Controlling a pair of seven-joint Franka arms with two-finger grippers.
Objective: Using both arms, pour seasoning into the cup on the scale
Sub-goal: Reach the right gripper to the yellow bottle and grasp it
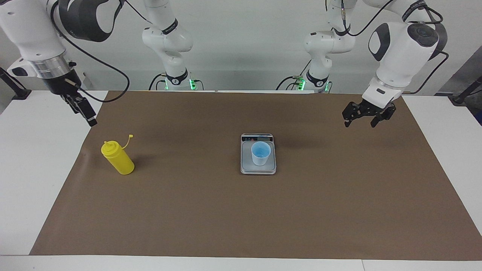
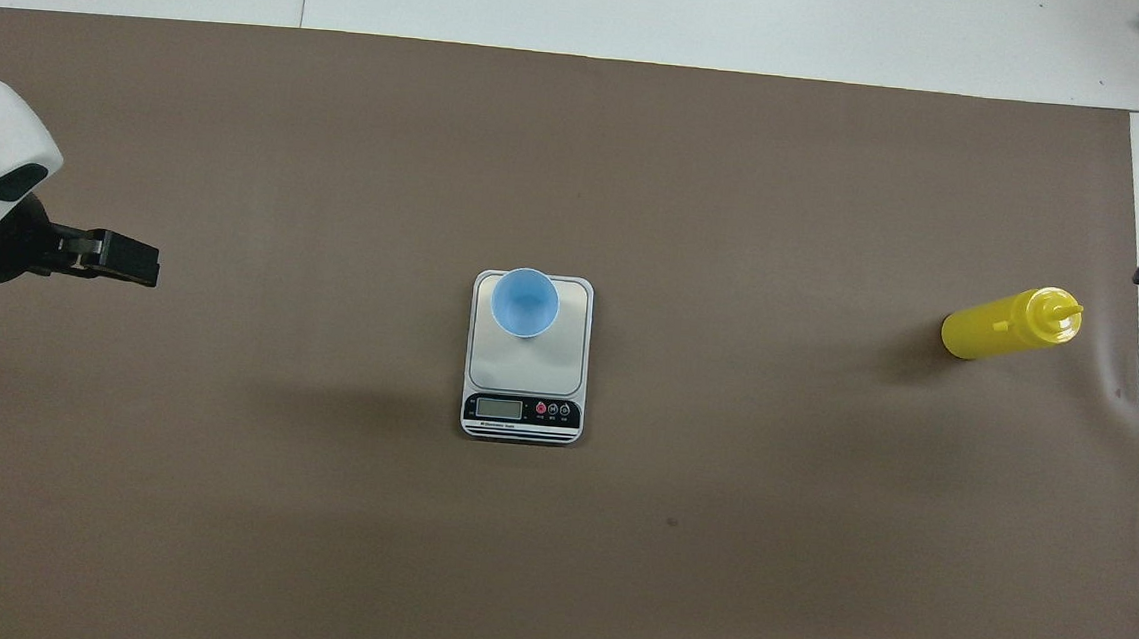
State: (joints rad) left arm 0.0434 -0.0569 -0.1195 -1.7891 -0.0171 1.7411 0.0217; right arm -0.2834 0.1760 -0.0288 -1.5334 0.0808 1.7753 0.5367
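Over the brown paper mat (image 1: 241,210) at the left arm's end of the counter (image 1: 22,180), the left end effector (image 1: 364,116) hangs with fingers apart. The right end effector (image 1: 83,109) hangs above the mat's edge; its fingers cannot be read. A bright yellow plastic squeeze bottle (image 1: 118,158) stands beneath. The light-blue plastic cup (image 1: 260,153) sits on the flat silver-grey scale (image 1: 258,169) mid-mat.

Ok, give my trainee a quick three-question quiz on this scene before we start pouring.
1. True or false: the cup stands on the scale.
2. The yellow bottle stands toward which end of the table? A) the left arm's B) the right arm's
3. Fill in: the scale's display strip runs along its edge ___ to the robots.
Key: 1 true; 2 B; 3 nearer.
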